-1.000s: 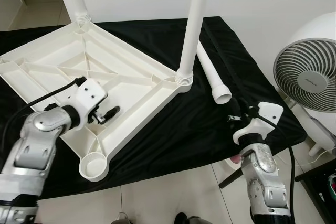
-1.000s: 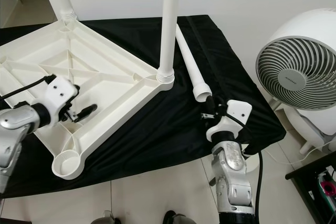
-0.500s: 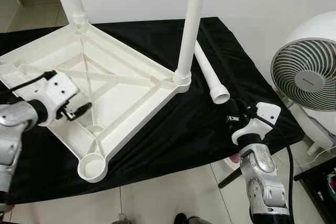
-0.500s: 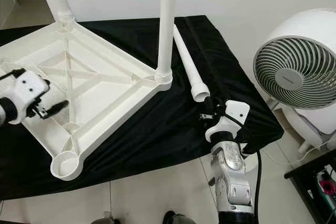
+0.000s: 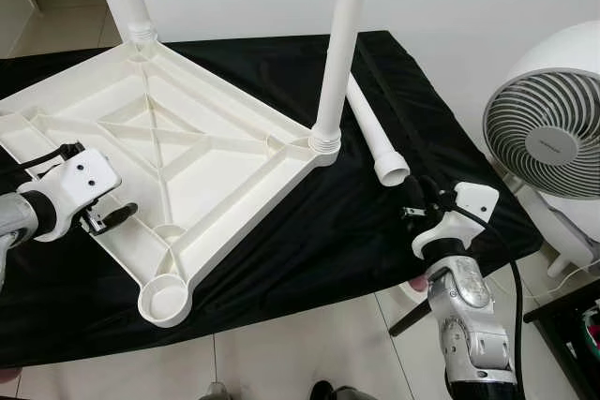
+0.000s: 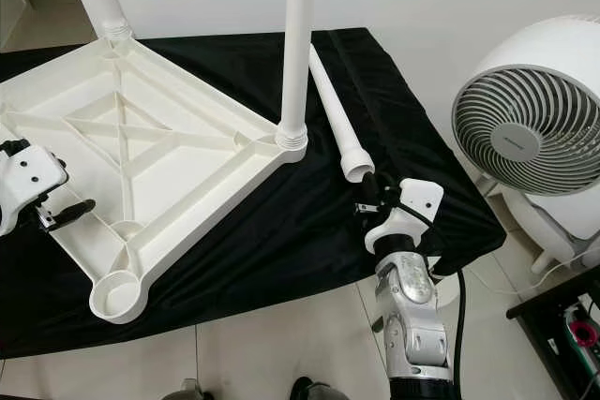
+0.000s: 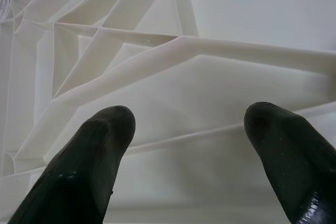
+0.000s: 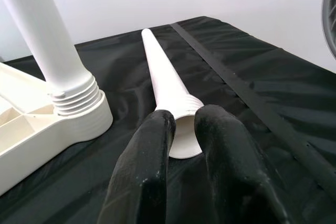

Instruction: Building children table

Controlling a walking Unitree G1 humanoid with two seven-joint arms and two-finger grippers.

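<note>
Tabletop [image 5: 178,138] lies upside down on black-clothed worktop [image 5: 309,231], w/ two legs [image 5: 339,44] standing upright in its corner sockets. Loose leg [image 5: 375,133] lies flat on cloth beside it. Left gripper [image 5: 117,217] at tabletop's near-left edge, fingers [image 7: 94,156] spread apart, empty. Right gripper [image 8: 184,129] just in front of loose leg's wide end, fingers nearly together, nothing held. Fan [image 5: 548,128] off to right.

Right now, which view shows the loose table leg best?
The right wrist view: the loose leg lies full length on the black cloth, open end just beyond the right pincer. Both eye views show it smaller, partly behind an upright leg.
</note>
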